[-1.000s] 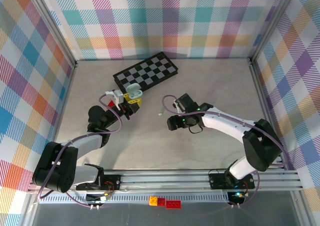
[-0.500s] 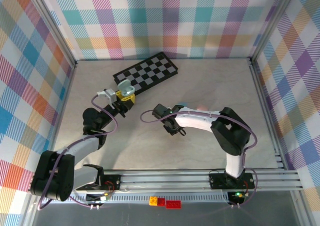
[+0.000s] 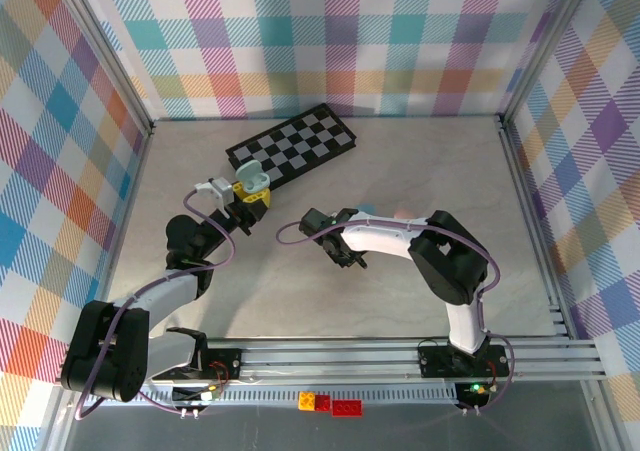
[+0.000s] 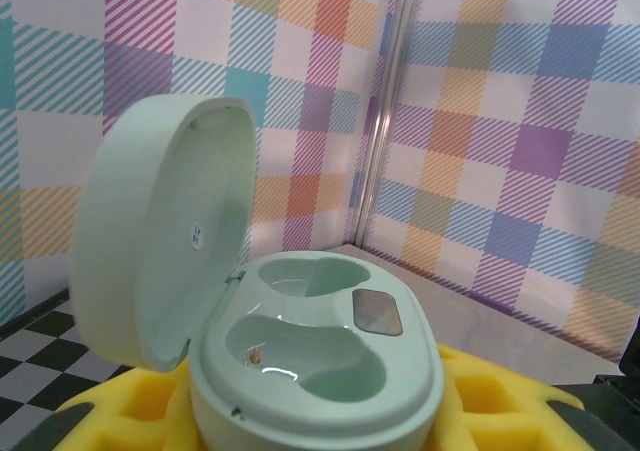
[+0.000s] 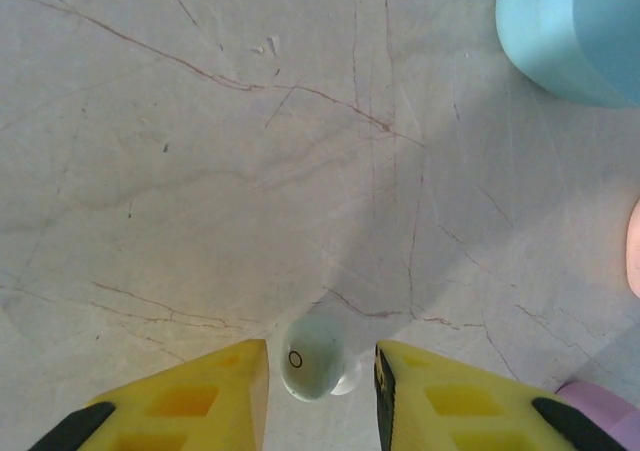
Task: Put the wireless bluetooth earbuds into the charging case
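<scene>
Swung left and narrowed, the right claw (image 5: 322, 356) straddles the greenish earbud (image 5: 308, 363) on the tabletop (image 5: 200, 171) at six o'clock in its view, barely spread, pickup seemingly imminent, while the left claw (image 3: 252, 193) pinches the open case (image 4: 315, 371).

Nothing readable (case logo (image 4: 197, 235) blurred).

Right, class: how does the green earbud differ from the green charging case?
The earbud is tiny, the case far larger. The earbud lies on the table within the open right gripper; the case is held up by the left gripper, lid open. Both are pale green.
</scene>
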You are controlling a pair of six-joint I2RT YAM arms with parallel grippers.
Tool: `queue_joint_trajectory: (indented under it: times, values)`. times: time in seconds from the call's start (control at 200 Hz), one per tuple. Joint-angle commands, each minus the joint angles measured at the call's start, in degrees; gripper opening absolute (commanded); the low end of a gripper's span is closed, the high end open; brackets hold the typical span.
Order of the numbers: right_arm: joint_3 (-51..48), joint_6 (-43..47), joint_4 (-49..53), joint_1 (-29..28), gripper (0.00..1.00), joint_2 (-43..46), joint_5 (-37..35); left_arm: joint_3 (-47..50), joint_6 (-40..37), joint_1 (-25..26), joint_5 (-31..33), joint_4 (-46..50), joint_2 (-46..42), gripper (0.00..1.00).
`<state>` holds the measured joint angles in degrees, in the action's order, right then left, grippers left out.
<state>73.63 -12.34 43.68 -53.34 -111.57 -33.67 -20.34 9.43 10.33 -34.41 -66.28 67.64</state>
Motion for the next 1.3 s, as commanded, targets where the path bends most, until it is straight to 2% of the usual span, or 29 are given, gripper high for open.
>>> queue_joint_trajectory:
  times: [0.0,0.735,0.925,1.065,1.295]
  values:
    - [1.13,0.48,1.93,-0.27,0.34,-1.28,-1.05,0.08,-0.55,-0.84,-0.48,-1.28,-0.92,0.36]
    - [0.54,1.40,0.53,0.23,0.19,-1.02,-0.67,-0.80,-0.89,-0.84,-2.01,-0.10,-0.31,0.36]
    - [-3.09,-0.12,-3.40,2.27,0.19,6.82,6.32,-1.29,-1.54,-0.83,-2.66,1.65,-0.29,0.35]
    - [-5.74,-1.07,-5.80,4.85,0.19,14.90,14.01,-1.99,-2.47,-0.49,-3.97,2.78,-0.11,0.35]
    - [-8.44,-6.65,-10.08,13.05,0.19,28.61,34.20,-3.86,-6.54,2.69,-4.08,8.51,0.24,0.34]
